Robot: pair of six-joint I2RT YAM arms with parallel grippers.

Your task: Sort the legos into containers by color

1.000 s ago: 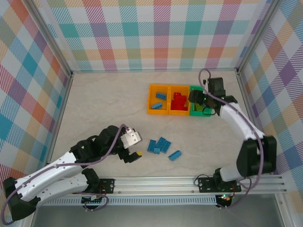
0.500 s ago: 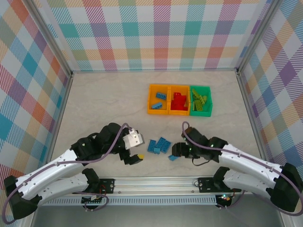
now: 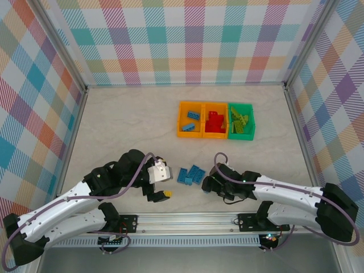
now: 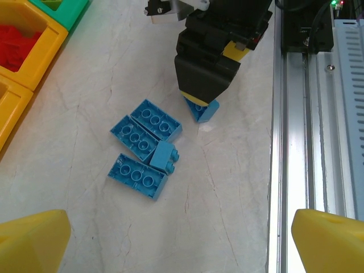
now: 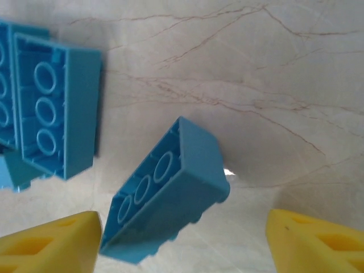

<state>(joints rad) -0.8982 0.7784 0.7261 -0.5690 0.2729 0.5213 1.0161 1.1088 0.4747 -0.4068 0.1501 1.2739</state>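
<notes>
blue legos point(image 3: 190, 174) lie loose on the surface point(image 3: 125, 125), between the two arms and well apart from the containers.

top view: three containers stand in a row at the far centre, touching side by side. the left orange container point(image 3: 190, 135) holds blue pieces, the middle orange container point(image 3: 215, 135) holds red ones, and the green container point(image 3: 241, 137) holds olive ones, so each colour has its own bin. the right arm reaches left along the near edge, and the right jaws sit low just right of the loose group. the left jaws hang just left of the group, which leaves the right arm room to work.

left wrist view: the left fingertips point(image 4: 34, 242) sit wide apart at the lower corners with nothing between them, so the left jaws are released and empty. four of the blue legos lie touching one another. the right jaws stand over a single blue lego point(image 4: 202, 110), of which one corner shows beneath them.

right wrist view: the single blue lego lies tilted, its hollow underside toward the camera, between the yellow right fingertips point(image 5: 48, 247). the right jaws are released, one finger on each side, and do not press the brick.

judgement: this is the approach to a grasp. the piece belongs in the left orange container. the tilt may let the brick slip as the jaws close.
</notes>
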